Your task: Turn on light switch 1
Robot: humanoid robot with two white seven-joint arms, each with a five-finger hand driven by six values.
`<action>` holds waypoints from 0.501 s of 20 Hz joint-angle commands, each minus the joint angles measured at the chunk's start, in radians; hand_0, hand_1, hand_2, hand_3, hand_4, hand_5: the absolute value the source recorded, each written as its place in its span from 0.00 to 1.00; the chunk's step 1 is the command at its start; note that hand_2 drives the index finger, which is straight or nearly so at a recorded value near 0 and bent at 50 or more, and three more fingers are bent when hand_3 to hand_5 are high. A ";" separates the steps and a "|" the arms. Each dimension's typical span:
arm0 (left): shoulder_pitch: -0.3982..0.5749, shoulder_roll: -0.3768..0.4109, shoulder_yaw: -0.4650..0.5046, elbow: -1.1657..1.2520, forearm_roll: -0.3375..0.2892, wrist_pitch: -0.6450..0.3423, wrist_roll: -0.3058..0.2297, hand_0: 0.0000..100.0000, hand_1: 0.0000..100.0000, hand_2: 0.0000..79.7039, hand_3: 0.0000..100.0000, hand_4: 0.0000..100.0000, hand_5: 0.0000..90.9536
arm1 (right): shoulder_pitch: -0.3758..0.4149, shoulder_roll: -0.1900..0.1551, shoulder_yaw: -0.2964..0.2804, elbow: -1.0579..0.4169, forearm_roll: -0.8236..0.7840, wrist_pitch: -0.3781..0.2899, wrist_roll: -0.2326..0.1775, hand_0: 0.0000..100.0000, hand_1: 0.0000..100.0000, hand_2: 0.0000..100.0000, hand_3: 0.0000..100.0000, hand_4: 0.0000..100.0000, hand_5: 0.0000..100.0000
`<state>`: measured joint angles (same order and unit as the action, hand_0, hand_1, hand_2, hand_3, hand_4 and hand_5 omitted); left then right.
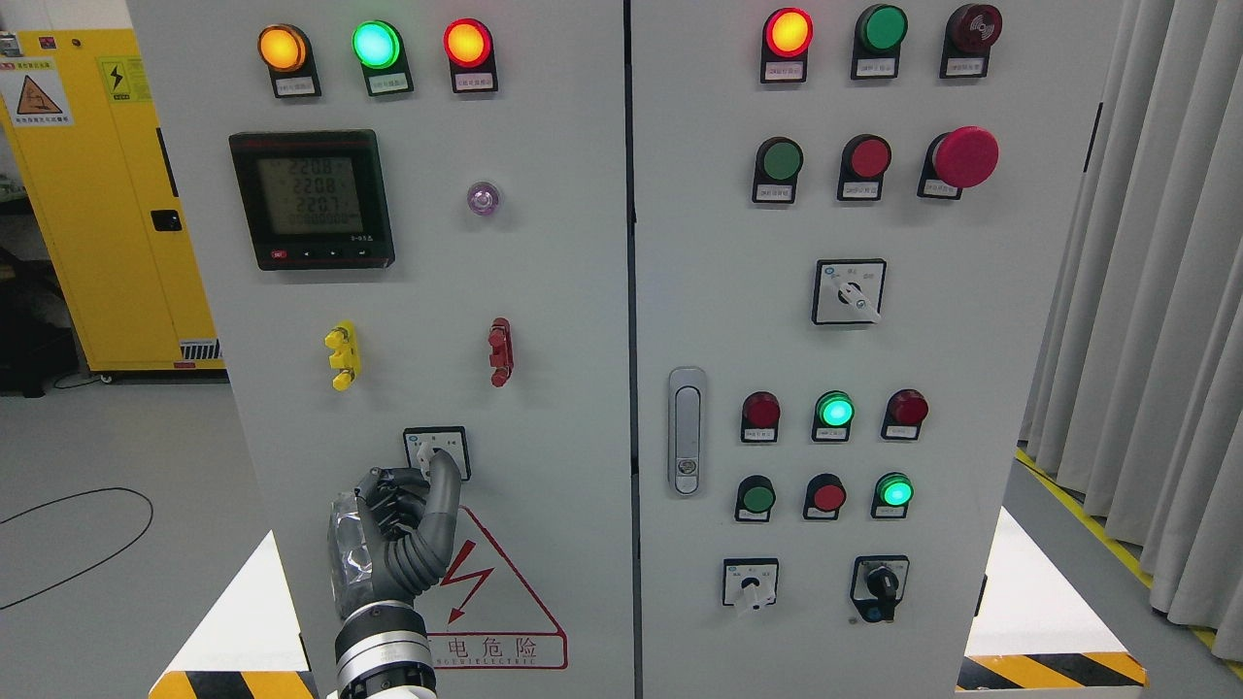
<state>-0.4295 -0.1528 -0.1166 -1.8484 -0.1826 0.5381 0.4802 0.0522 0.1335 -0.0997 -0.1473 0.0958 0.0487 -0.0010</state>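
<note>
Bright, even indoor light, sharp focus throughout, soft glow around lit lamps (376, 44), faint shadows.

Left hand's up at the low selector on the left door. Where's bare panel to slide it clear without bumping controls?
Bare panel lies left of the left hand and rotary switch, below the yellow handle. Another patch is between switch and door latch. The right door is crowded.

the cabinet doors (544, 291) look like smooth, matt grey painted metal. the door handle (687, 430) is brushed, silvery metal. the indicator lamps (376, 44) have glossy, translucent plastic domes, and the emergency stop button (964, 155) is shiny red plastic. the meter (311, 199) has a glossy black plastic frame. the left hand (403, 539) shows dark matt jointed fingers and a polished metal wrist ring. the curtain (1156, 291) is soft grey cloth.
</note>
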 commanded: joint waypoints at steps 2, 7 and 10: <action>-0.005 -0.001 0.000 0.000 0.002 -0.001 0.000 0.79 0.53 0.81 0.93 0.92 0.92 | 0.000 0.000 0.000 0.000 0.001 0.000 0.000 0.00 0.50 0.04 0.00 0.00 0.00; -0.005 -0.001 0.000 0.000 0.003 -0.001 0.000 0.80 0.52 0.81 0.93 0.92 0.92 | 0.000 0.000 0.000 0.000 0.001 0.000 0.000 0.00 0.50 0.04 0.00 0.00 0.00; -0.006 -0.001 0.000 0.000 0.005 -0.001 0.000 0.80 0.51 0.81 0.93 0.92 0.92 | 0.000 0.000 0.000 0.000 -0.001 0.000 0.000 0.00 0.50 0.04 0.00 0.00 0.00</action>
<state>-0.4336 -0.1532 -0.1166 -1.8481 -0.1802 0.5441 0.4796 0.0522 0.1335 -0.0997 -0.1473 0.0960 0.0487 -0.0012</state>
